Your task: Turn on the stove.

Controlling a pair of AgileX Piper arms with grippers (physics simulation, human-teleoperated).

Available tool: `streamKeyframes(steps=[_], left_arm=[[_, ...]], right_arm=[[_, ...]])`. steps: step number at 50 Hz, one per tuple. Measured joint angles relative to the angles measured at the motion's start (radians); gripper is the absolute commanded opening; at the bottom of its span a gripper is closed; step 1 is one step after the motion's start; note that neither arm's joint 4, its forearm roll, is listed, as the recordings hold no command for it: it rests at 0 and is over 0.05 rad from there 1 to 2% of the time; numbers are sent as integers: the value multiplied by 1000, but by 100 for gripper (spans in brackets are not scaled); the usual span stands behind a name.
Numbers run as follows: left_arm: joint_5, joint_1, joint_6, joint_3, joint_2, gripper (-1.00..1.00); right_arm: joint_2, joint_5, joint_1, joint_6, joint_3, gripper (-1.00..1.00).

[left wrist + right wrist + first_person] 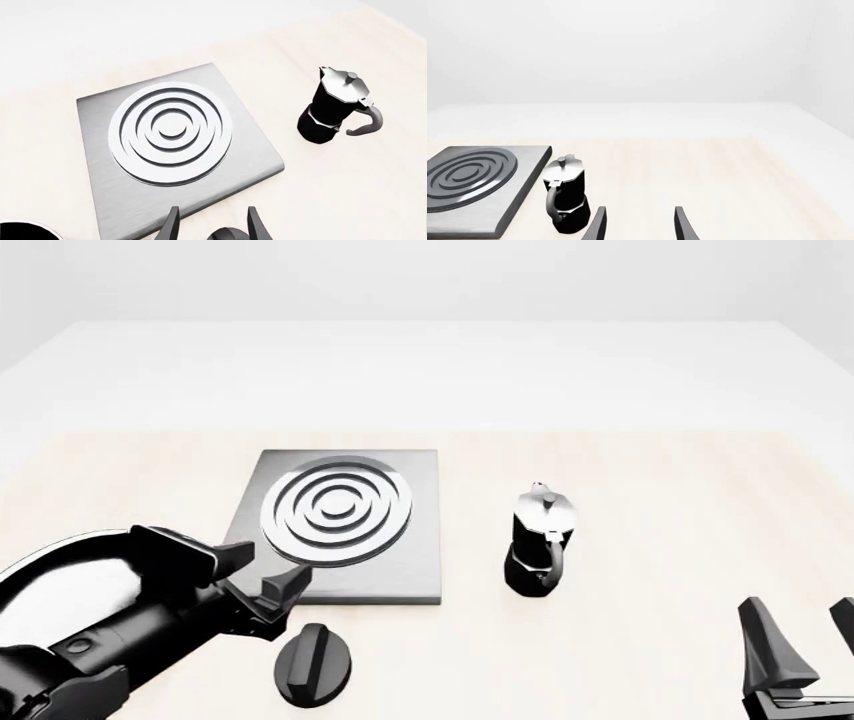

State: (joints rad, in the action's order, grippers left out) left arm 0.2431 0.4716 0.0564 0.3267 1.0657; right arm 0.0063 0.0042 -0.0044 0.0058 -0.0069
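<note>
The stove is a square brushed-grey plate [400, 570] with silver burner rings [336, 512], and its separate black oval knob [314, 665] lies on the table just in front of the plate. My left gripper [278, 562] hovers open over the plate's near left corner, slightly behind and left of the knob. In the left wrist view the knob's top [227, 234] shows between the spread fingers [171, 226], beyond which lies the plate [100, 130]. My right gripper [803, 612] stands open at the near right, holding nothing. The right wrist view shows the plate [527, 165] at the lower left.
A black-and-silver moka pot [541, 540] stands to the right of the plate, also visible from the left wrist [333, 110] and the right wrist [564, 200]. A glossy black frying pan [40, 560] lies at the near left, partly under my left arm.
</note>
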Motion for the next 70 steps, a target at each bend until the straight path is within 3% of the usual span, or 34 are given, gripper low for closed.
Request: streamKeyframes(steps=[36,70], left_arm=[[153,46,134,-63,182,100],[245,49,172,-110,278,100]], right_arm=[[1,0,0,0,-1,100],[1,1,0,0,-1,100]])
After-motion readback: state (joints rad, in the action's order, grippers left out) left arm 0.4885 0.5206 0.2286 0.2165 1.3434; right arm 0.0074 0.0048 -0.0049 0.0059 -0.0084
